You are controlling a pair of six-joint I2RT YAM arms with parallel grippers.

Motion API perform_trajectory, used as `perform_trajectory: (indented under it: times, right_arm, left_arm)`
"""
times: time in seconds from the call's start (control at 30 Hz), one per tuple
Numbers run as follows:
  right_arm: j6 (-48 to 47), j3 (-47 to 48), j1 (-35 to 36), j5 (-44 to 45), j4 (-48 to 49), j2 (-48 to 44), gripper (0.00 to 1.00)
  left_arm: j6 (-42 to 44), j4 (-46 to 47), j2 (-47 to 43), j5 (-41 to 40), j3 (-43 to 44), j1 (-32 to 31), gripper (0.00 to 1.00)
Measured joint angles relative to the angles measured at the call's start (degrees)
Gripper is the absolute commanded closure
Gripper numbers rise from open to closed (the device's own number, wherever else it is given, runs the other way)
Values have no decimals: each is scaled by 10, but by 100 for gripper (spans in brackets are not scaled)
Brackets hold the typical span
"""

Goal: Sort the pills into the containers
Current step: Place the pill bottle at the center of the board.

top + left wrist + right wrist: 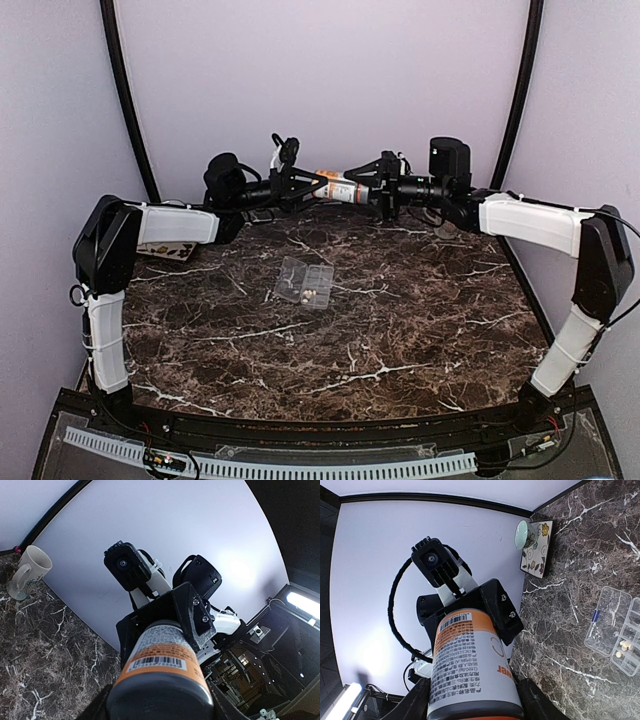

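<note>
A white-and-orange bottle (470, 665) fills the foreground; beyond, pills (625, 644) lie in the clear organizer (608, 617).

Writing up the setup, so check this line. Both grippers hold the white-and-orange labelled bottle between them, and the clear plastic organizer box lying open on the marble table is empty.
The clear plastic organizer box is not empty: the right wrist view shows a few tiny pale pills in its compartments. The rest stands: the left gripper and right gripper hold the white-and-orange labelled bottle.

A clear plastic organizer box (292, 272) lies open and flat mid-table ahead of me; several tiny pale pills (309, 296) rest in its near compartments (318, 278).
</note>
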Motion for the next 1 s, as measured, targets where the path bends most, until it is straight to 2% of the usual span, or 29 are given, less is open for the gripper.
perform_trajectory:
  times: [0.1, 0.27, 0.33, 0.5, 0.63, 1.0]
  right_arm:
    - [-3, 6, 0, 0, -7, 1, 61]
    - [-16, 20, 0, 1, -29, 2, 67]
    - [-27, 29, 0, 3, -47, 2, 69]
    - [-53, 47, 0, 12, -82, 3, 70]
    - [-75, 55, 0, 20, -111, 3, 71]
    - [-124, 72, 0, 36, -174, 3, 71]
  left_arm:
    - [-2, 0, 0, 0, 1, 0, 94]
    - [-2, -2, 0, 1, 4, 1, 67]
    - [-2, -2, 0, 1, 5, 2, 51]
    - [-7, 0, 0, -1, 4, 3, 34]
    - [-6, -9, 0, -10, 0, 9, 30]
    - [-5, -14, -5, -35, -24, 27, 27]
